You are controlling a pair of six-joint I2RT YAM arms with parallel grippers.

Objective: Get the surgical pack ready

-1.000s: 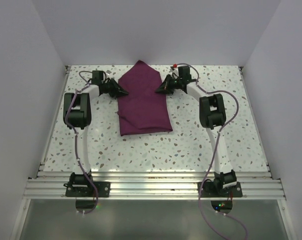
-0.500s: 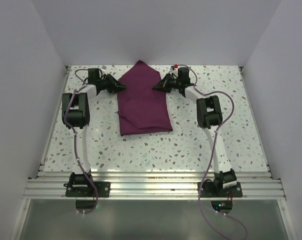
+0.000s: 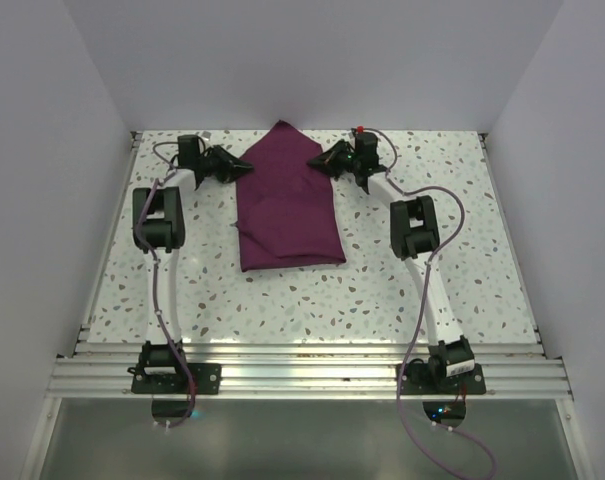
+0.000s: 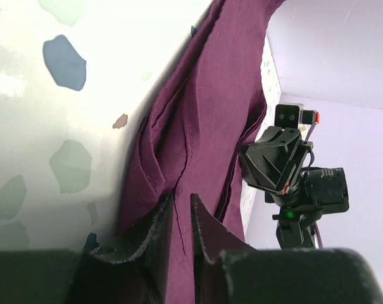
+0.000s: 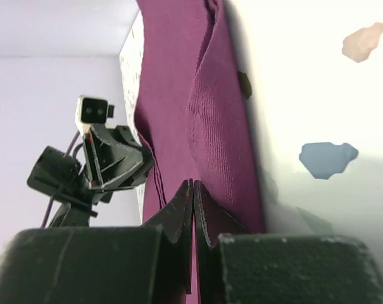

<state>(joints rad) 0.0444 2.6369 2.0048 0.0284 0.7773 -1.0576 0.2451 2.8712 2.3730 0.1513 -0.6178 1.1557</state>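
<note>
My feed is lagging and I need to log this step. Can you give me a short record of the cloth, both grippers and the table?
cloth: purple, folded into a long bundle, far end coming to a point
resting on: speckled table, towards the far middle
left gripper: at the cloth's far left edge, fingers nearly together with a fold between them
right gripper: at the cloth's far right edge, fingers pressed together on the cloth
contents: nothing showing outside the cloth; cannot tell what is inside
</note>
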